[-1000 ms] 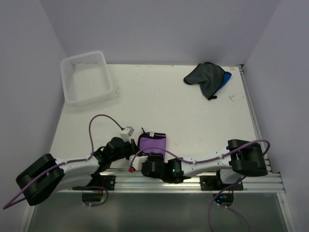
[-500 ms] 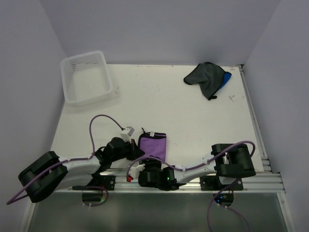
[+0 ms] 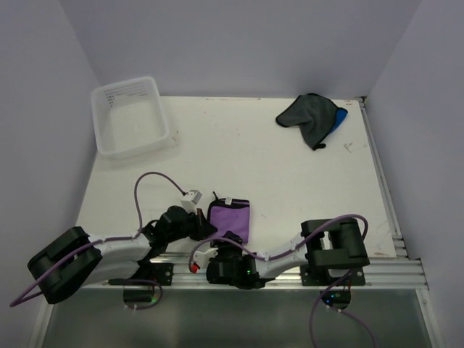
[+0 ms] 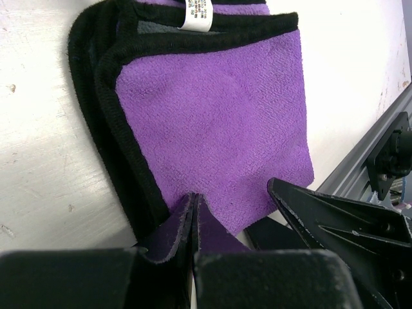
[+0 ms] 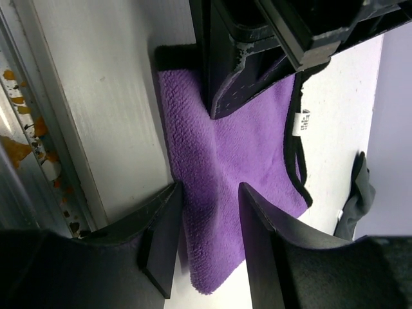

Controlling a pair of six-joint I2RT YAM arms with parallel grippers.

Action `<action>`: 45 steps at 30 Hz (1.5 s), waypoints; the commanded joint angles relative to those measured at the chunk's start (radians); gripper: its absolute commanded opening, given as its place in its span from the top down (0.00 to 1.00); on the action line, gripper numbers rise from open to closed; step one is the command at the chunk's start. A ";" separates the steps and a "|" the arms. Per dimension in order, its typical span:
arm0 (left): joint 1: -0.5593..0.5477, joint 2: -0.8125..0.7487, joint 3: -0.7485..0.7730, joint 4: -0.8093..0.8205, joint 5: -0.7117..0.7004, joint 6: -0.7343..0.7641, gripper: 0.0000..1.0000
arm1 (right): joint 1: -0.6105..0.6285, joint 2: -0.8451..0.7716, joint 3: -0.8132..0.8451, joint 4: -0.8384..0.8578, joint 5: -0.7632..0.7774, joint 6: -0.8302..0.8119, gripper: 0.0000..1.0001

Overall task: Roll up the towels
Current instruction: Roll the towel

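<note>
While left gripper [image 4: 194, 211] pinches purple towel [image 3: 230, 216] corner | right gripper [image 5: 211, 193] gapes astride edge | next: clamp, begin rolling

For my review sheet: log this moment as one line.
purple towel: folded, unrolled | left hand: shut on its edge | right hand: open over it | grey-backed blue towel: far corner
</note>
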 commanded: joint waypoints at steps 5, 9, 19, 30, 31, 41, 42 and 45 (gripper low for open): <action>-0.003 0.003 -0.014 -0.001 0.002 -0.003 1.00 | 0.004 0.087 0.011 -0.002 0.002 0.028 0.61; -0.003 0.003 -0.012 -0.001 0.003 -0.002 1.00 | 0.003 0.088 0.010 -0.003 -0.012 0.032 0.73; -0.003 0.011 -0.006 0.002 0.009 0.004 1.00 | 0.003 0.065 -0.003 -0.016 -0.110 0.066 0.92; -0.003 0.007 -0.006 -0.001 0.014 0.007 1.00 | -0.105 -0.103 -0.001 -0.099 -0.372 0.161 1.00; -0.003 0.003 -0.008 -0.003 0.014 0.007 1.00 | -0.132 -0.113 0.000 -0.099 -0.397 0.173 1.00; -0.003 -0.016 -0.016 -0.006 0.014 0.006 1.00 | -0.276 -0.169 -0.007 -0.140 -0.676 0.235 1.00; -0.003 -0.015 -0.014 -0.007 0.015 0.006 1.00 | -0.287 -0.169 -0.004 -0.146 -0.700 0.236 1.00; -0.004 -0.021 -0.016 -0.015 0.017 0.007 1.00 | -0.338 -0.175 0.000 -0.158 -0.814 0.247 1.00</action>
